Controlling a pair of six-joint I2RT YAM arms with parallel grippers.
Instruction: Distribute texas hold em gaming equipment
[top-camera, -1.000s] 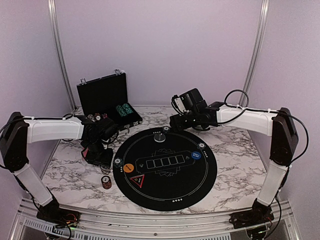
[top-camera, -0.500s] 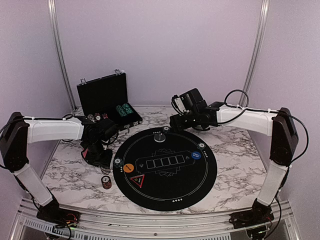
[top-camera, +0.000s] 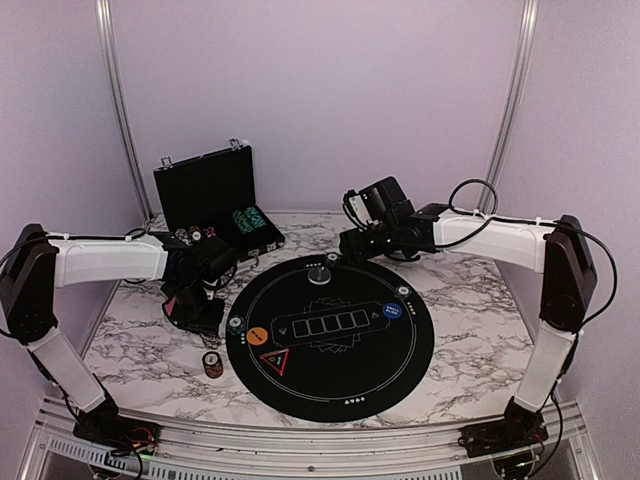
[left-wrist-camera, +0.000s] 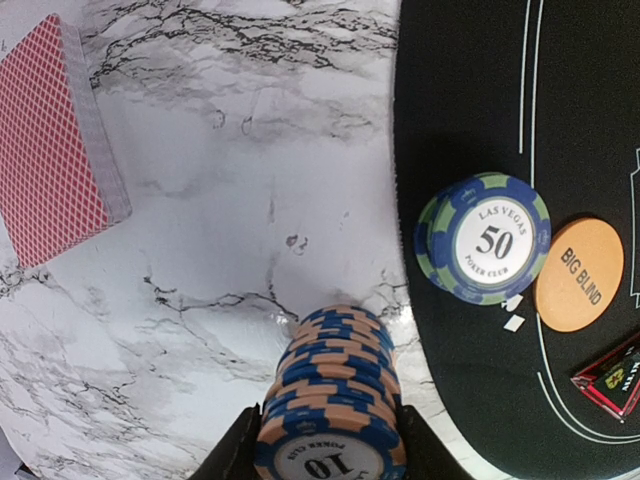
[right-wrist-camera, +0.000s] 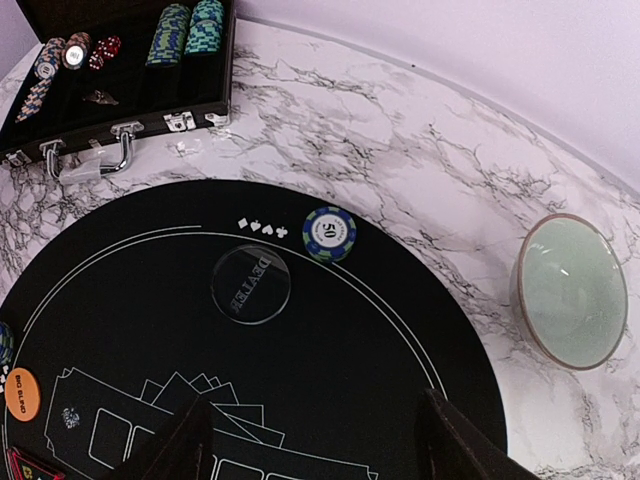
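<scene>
The marble counter (top-camera: 470, 300) carries a round black mat (top-camera: 335, 375) laid midway between the arms, probably so that each pincer can reach its own half of the printed seats. Beyond the left pincer (left-wrist-camera: 325, 418), toward the back wall, the black case (top-camera: 205, 190) stands with its lid up, leaving its chip trays open to reach.

The right pincer (right-wrist-camera: 315, 400) hangs over the mat's far part, its fingers spread wide with nothing between them. Off to its right, on bare marble, sits the pale green bowl (right-wrist-camera: 570, 290), which looks to have no part in the deal.

Ahead of the left pincer and to the left in its wrist view, the deck of red-backed cards (left-wrist-camera: 55, 150) lies flat, well apart from the mat and seemingly not yet dealt.

The clear dealer disc (right-wrist-camera: 250, 285) lies just ahead of the right pincer. The orange big-blind disc (left-wrist-camera: 580, 275) lies ahead and right of the left one. Both mark seats.

Directly beneath the left pincer, just off the mat's rim, the stack of 10 chips (left-wrist-camera: 335, 390) stands upright on the counter. The fingers are spread at either side of its top and do not seem to press it. I take it for that seat's stake.

A blue-and-green 50 chip (left-wrist-camera: 483, 240) lies just beside the orange disc, and a second 50 chip (right-wrist-camera: 329, 233) lies near the dealer disc.
</scene>
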